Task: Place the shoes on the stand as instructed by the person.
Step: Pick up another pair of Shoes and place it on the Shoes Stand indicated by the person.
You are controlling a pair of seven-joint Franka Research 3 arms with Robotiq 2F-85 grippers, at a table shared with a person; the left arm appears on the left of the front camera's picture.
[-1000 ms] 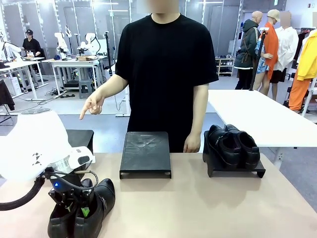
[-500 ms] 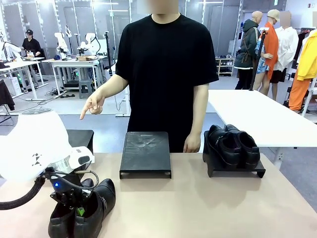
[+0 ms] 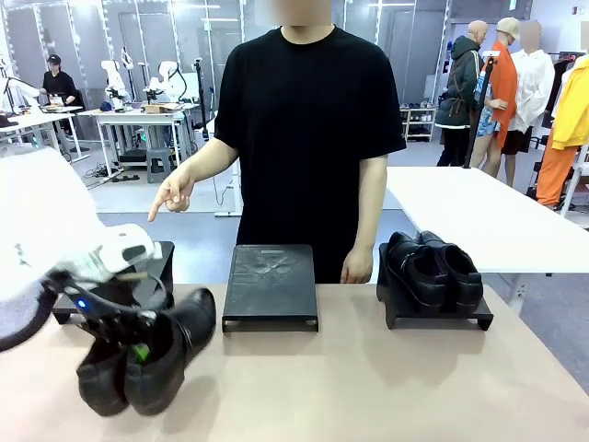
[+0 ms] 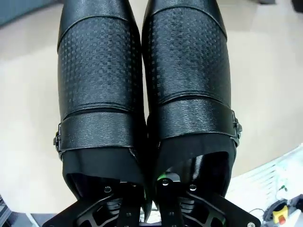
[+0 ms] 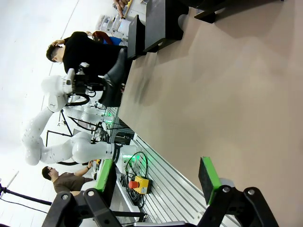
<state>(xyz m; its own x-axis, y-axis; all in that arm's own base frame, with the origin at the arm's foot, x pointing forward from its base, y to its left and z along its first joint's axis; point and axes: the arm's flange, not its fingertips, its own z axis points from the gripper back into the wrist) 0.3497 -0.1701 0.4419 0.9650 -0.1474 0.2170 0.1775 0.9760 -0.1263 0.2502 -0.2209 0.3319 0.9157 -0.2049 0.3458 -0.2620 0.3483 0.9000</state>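
The left gripper (image 3: 138,348) was clamped on one pair of shoes (image 3: 152,364), its fingers (image 4: 163,189) inside them pinching the two inner walls together. The pair hung tilted, toes up, over the near left of the surface (image 3: 368,387). The right gripper (image 5: 156,165) stood wide open above the surface. Farther off, a flat stand (image 3: 270,285) sat mid-surface, and a second pair (image 3: 434,269) rested on the right stand (image 3: 440,319). Behind, the person (image 3: 308,138) pointed a hand (image 3: 172,195) downward at the left.

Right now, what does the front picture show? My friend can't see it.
The left arm's jaws hold a pair of black shoes above the table while the person's hand points down at the left. The middle stand is bare; the right stand holds another pair.
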